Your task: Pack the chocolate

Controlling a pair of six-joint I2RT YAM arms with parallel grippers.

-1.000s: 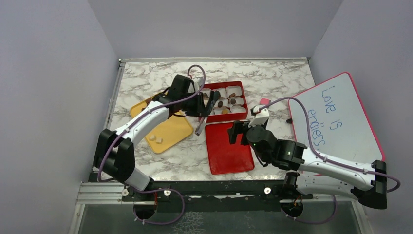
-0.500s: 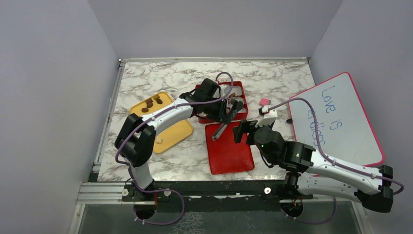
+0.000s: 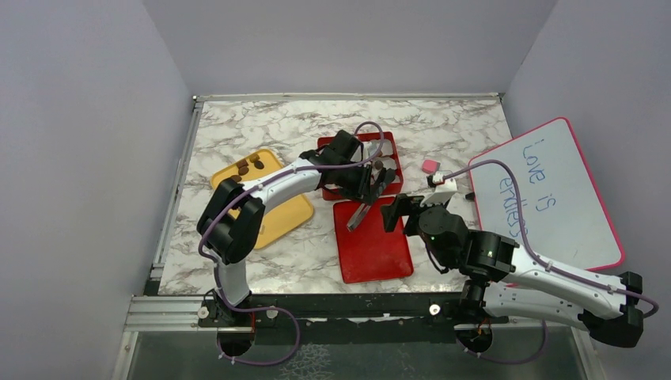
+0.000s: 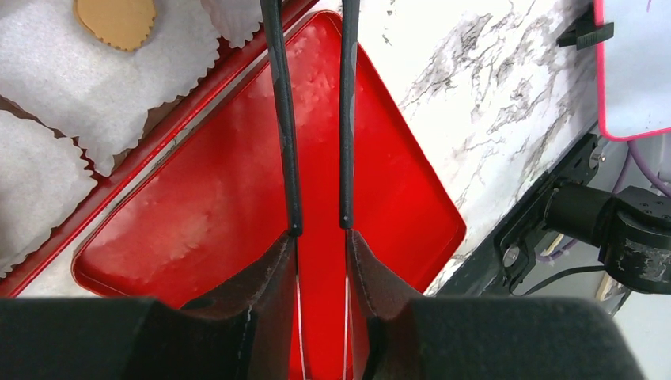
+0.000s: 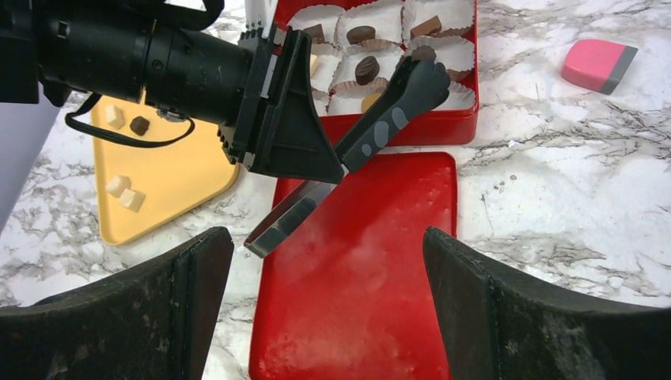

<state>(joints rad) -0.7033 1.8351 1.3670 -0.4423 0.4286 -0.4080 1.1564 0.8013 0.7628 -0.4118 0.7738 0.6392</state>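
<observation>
Chocolate (image 5: 366, 69) lay in two places: several pieces sat in the paper cups (image 5: 459, 47) of the red box (image 5: 443, 128), while cream cubes (image 5: 117, 186) and dark rounds (image 3: 245, 168) lay loose on the yellow tray (image 5: 174, 174) to its left, so I judged you partway through the packing. Over the box's near cups hung the black head of the tongs (image 5: 372, 134). I could not tell whether it carried a piece, because the head hid whatever was beneath it. Your left gripper (image 4: 320, 237) was clamped on the tongs' two arms about mid-length, pressing them toward each other. That pinch was the weak point: the arms were thin and smooth, and a sideways nudge against a cup wall could have twisted the tongs in the fingers or let them slide through. Had you lowered the head carelessly, it could have crushed a paper cup or knocked a seated piece out of place. Had you eased the grip too early, any piece in the head would have dropped wherever it happened to be. The tongs' steel tail stuck out over the red lid (image 5: 372, 317), to the left of your right gripper (image 5: 322, 233), which hovered there spread wide and empty. A swing to the right could have clipped it.
</observation>
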